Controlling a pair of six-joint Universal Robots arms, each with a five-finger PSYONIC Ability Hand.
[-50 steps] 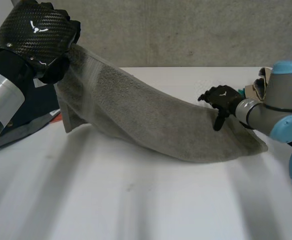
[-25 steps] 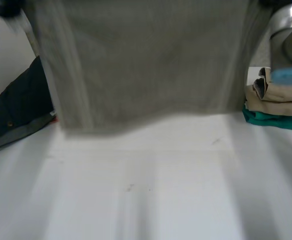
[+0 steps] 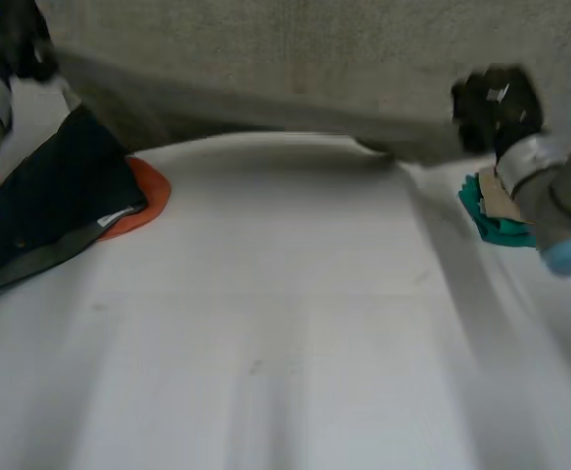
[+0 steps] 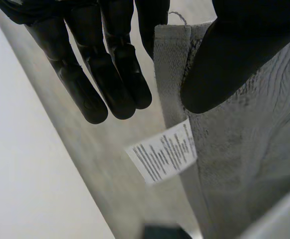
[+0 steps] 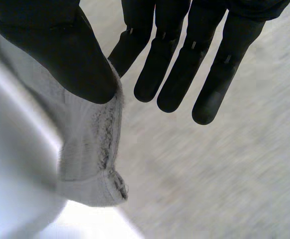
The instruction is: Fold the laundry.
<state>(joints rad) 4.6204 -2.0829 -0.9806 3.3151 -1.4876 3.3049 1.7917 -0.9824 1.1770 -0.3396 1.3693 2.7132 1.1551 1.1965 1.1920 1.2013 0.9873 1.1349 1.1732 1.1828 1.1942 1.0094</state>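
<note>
A grey towel (image 3: 265, 69) hangs stretched in the air across the far side of the white table (image 3: 285, 333). My left hand (image 3: 21, 44) holds it up at one top corner and my right hand (image 3: 496, 103) at the other. In the left wrist view the thumb (image 4: 234, 55) pinches the hemmed towel edge (image 4: 209, 149) against the fingers (image 4: 105, 69), just above a white care label (image 4: 164, 157). In the right wrist view the thumb (image 5: 60, 55) clamps a towel corner (image 5: 92, 159) against the fingers (image 5: 184, 64).
A dark garment (image 3: 50, 215) lies at the table's left edge with an orange piece (image 3: 148, 196) under it. A folded stack of green and tan cloth (image 3: 496, 211) sits at the right, below my right arm.
The towel left the table: my right hand closed on its far end, both hands raised it spread wide, and its lower edge has now swung up and away, uncovering the orange piece.
</note>
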